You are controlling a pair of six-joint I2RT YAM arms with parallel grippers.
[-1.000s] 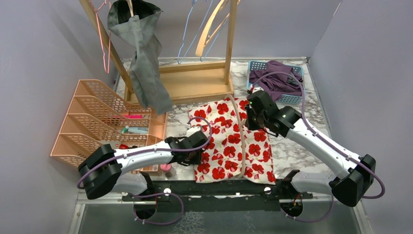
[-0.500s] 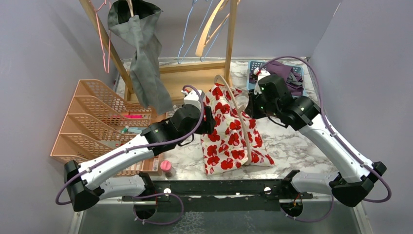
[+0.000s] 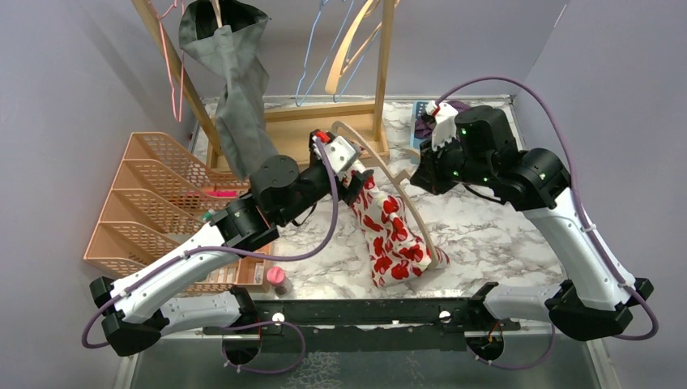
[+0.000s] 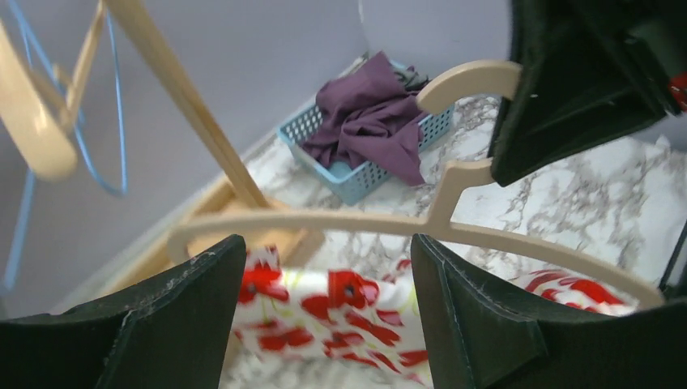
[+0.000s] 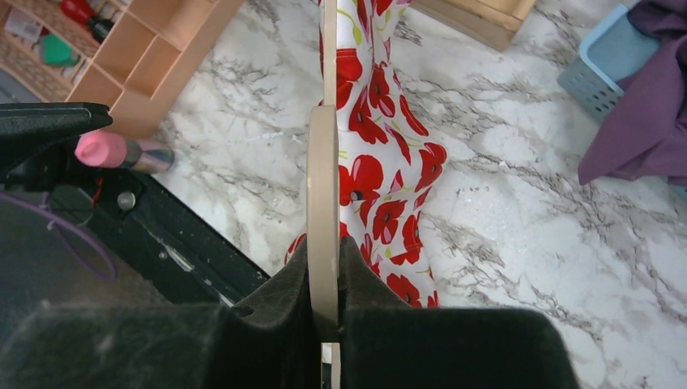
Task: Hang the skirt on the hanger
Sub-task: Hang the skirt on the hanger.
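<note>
Skirt [image 3: 394, 239] is mid-table, just right of the left gripper [image 4: 324, 253] and in front of the wooden rack [image 3: 324, 139]. It is bunched into one narrow strip. In the top view its long axis runs diagonally. The top end is up by the left gripper, and the bottom end points down-right toward the near table edge. The lower end is at the marble table [image 3: 494, 235]; can't tell if it rests there.

The fabric is white with big red flowers and small green bits, folded and creased along its length.

Hanger [image 4: 340, 222] is beige wood with a curved bar, and it lies on the same diagonal as the skirt. One tip is high near the left gripper, and the other is low by the skirt's bottom end. The skirt hangs off the hanger's upper end, below the bar. Can't tell exactly how it is threaded on.

Right gripper [image 5: 324, 285] has its fingers pinched tight on the hanger, which is seen edge-on between the pads. Left gripper has its jaws spread wide with nothing held. The hanger bar and skirt show through the gap, beyond the fingers.

Blue basket [image 4: 356, 166] with purple cloth sits at the far right. A pink-capped bottle [image 5: 121, 151] stands near the front edge.
</note>
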